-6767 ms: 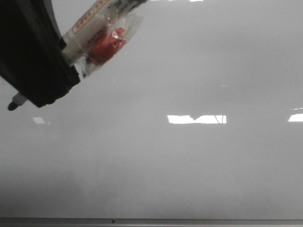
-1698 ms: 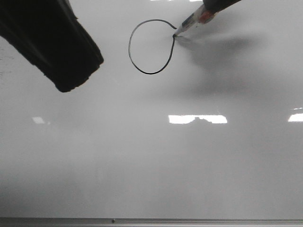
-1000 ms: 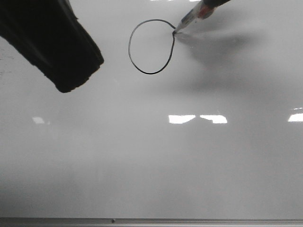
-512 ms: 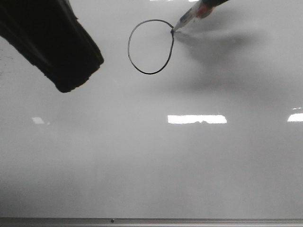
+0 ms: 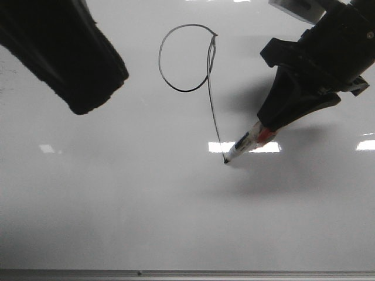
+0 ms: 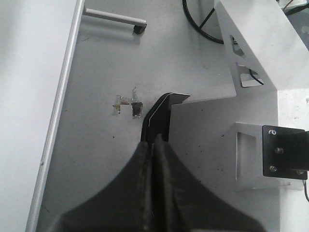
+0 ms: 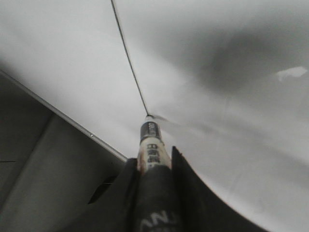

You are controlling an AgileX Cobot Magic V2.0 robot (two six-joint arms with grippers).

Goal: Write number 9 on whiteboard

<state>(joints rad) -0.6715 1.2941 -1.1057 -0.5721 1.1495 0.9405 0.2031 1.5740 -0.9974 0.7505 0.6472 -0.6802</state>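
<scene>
One black line makes the number 9 (image 5: 209, 76) on the whiteboard (image 5: 146, 211) in the front view: an oval loop at about 12 o'clock of the picture, and a long, slightly slanted tail that runs down toward the centre. The tip of the marker (image 5: 243, 145) touches the board at the lower end of this tail. The right gripper (image 5: 266, 126), dark and coming in from 2 o'clock, is closed around the marker body. A bright reflection lies just behind the marker. The left gripper (image 5: 88, 102) hangs at 10 o'clock, above the board, well apart from the drawing. A thin grey frame strip (image 5: 187, 273) runs along 6 o'clock.

In the left wrist view the fingers (image 6: 166, 193) are pressed together with nothing between them. Beyond them are a grey floor (image 6: 101, 72), a white metal stand (image 6: 251, 58) and the board's edge.

In the right wrist view the fingers (image 7: 188, 193) clamp the marker (image 7: 152, 145), and its tip meets the end of the thin line (image 7: 128, 53) on the board (image 7: 217, 72), near the frame.
</scene>
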